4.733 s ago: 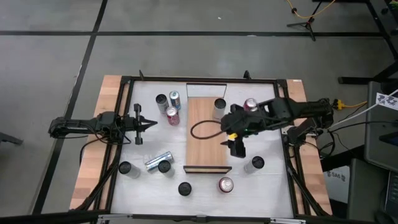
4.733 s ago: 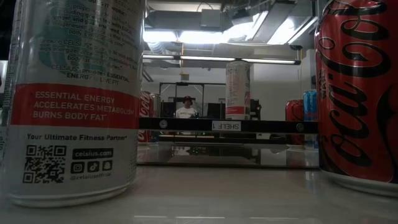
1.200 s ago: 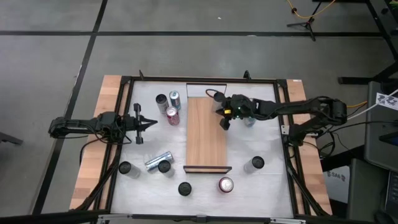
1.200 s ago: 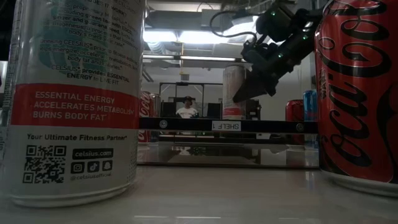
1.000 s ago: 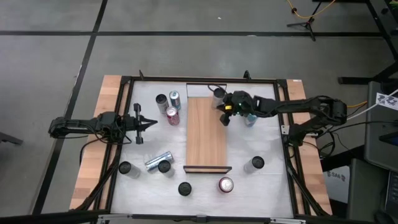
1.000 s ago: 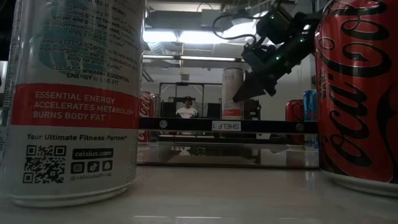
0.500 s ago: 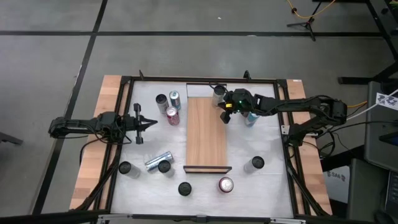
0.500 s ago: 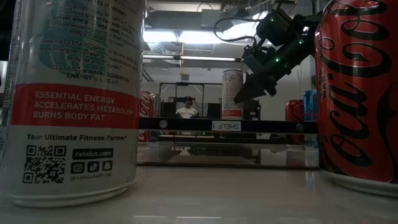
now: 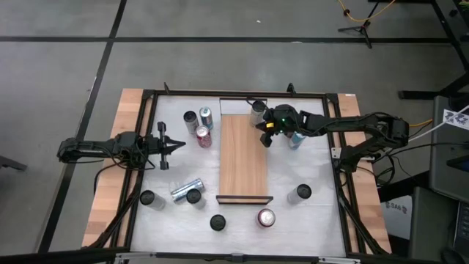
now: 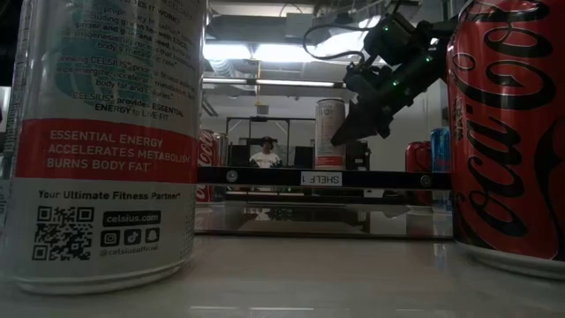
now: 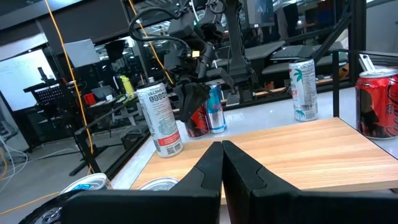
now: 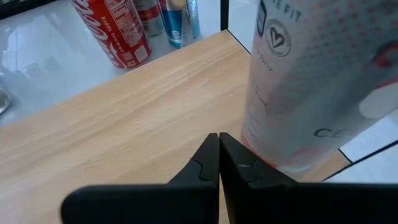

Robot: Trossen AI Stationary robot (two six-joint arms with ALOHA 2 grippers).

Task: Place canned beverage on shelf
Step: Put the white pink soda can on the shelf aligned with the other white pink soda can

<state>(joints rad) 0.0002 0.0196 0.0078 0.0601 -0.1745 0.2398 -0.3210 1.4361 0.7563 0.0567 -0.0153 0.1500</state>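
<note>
Figure: the shelf (image 9: pixel 244 160), a long narrow light-wood plank, is held level above the table (image 9: pixel 311 220) with its long axis running from the table's far edge toward the near edge; its dark lip (image 9: pixel 244 199) closes the near short end. One pale canned beverage (image 9: pixel 257 110) stands upright at the shelf's far right corner, its base wholly on the plank as the right wrist view shows (image 12: pixel 311 81). The right gripper (image 9: pixel 266 139) hangs over the shelf's far end, just beside this can, with its two fingers pressed together and holding nothing (image 12: pixel 217 163). The left gripper (image 9: pixel 178 147) waits well to the left of the shelf, pointing toward it, its fingers likewise closed on nothing (image 11: pixel 222 168).

Other cans stand off the shelf: a red can (image 9: pixel 203 136) and two more just left of its far end, and several near its lip end, one lying on its side (image 9: pixel 183 189).

Handling, as a judgement: a can is probably stiff if full, moderately heavy, smooth and somewhat slippery, and dents if squeezed hard. The best hold is likely across the mid-body, fingers on opposite sides, the can's long axis kept vertical so that it sets down flat.
</note>
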